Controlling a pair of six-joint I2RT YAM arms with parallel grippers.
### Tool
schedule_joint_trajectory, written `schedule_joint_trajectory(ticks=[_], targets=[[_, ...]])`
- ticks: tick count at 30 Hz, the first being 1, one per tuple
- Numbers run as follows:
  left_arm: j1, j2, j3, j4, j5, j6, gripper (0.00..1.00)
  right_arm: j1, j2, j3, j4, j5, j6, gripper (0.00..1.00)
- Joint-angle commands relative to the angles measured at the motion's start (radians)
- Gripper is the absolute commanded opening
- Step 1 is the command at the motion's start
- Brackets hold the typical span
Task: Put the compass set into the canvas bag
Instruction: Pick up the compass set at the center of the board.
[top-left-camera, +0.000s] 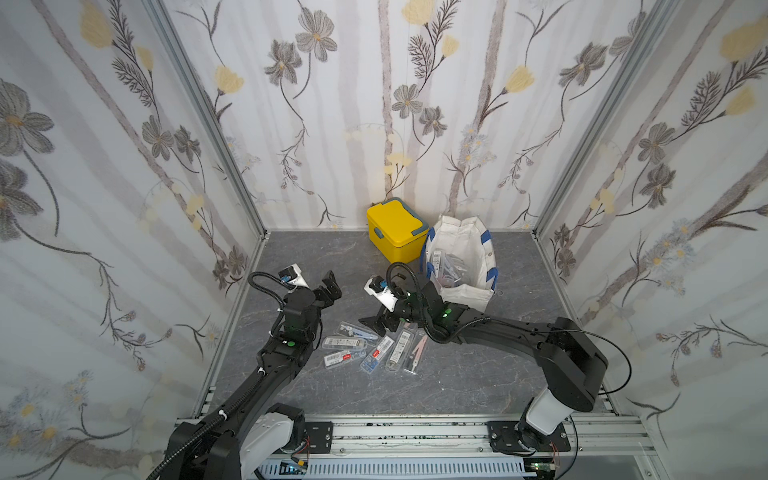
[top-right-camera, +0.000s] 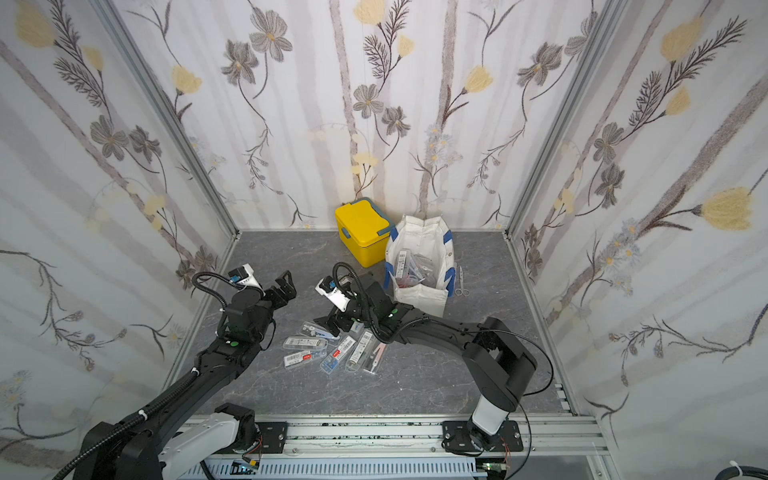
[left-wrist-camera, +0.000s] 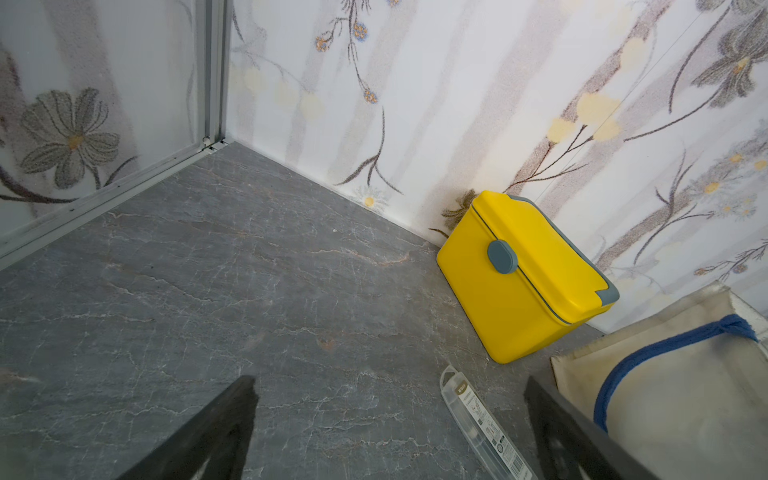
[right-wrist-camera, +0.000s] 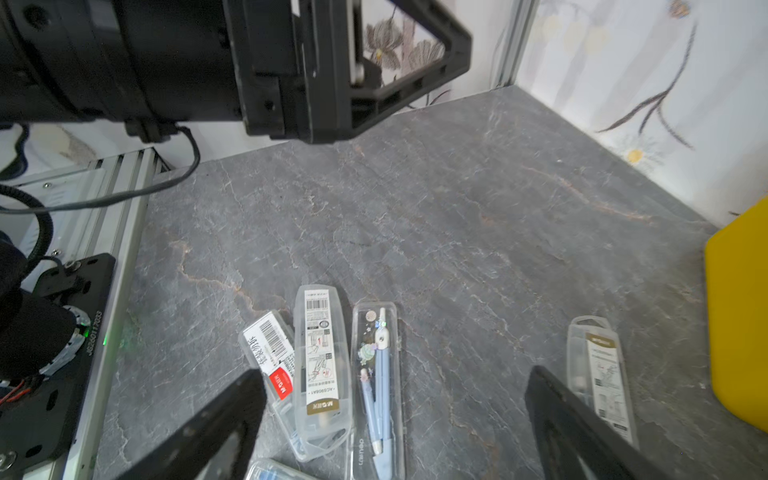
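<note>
compass set (right-wrist-camera: 376, 374) in clear case, canvas bag (top-left-camera: 469, 296) off-white, blue straps

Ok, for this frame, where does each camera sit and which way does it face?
Both top views: high behind the arms, looking down over the table; both arms, left claw, right claw, compass sets, canvas bag.
Left wrist: on the left arm, facing the back corner and yellow box; its own open fingertips.
Right wrist: on the right arm, low over the compass sets, facing the left arm; own fingertips, plus the left claw.
Shared: the yellow box shows in all views.
</note>
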Motion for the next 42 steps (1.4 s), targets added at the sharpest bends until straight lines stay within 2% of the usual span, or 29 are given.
schedule_joint_trajectory(ticks=[1,7,13,19,24,30,42], targets=[[0.022,-0.012,-0.009,-0.029,-0.006,-0.067,1.00,0.018,0.045,0.034,0.005,-0.034,-0.053,0.94],[0.068,-0.009,-0.030,-0.003,0.071,-0.105,1.00,0.033,0.134,0.085,-0.053,-0.058,-0.060,0.90],[0.077,-0.013,-0.041,0.020,0.106,-0.102,1.00,0.029,0.227,0.153,-0.174,0.048,-0.047,0.87],[0.082,-0.018,-0.053,0.033,0.115,-0.102,1.00,-0.001,0.232,0.067,-0.128,0.075,-0.027,0.82],[0.082,-0.011,-0.060,0.044,0.121,-0.103,1.00,-0.015,0.235,0.031,-0.141,0.088,-0.054,0.72],[0.083,0.014,-0.055,0.058,0.148,-0.104,1.00,0.010,0.237,0.023,-0.152,0.084,-0.122,0.72],[0.085,0.029,-0.049,0.053,0.169,-0.092,1.00,0.023,0.292,0.071,-0.182,0.111,-0.163,0.72]])
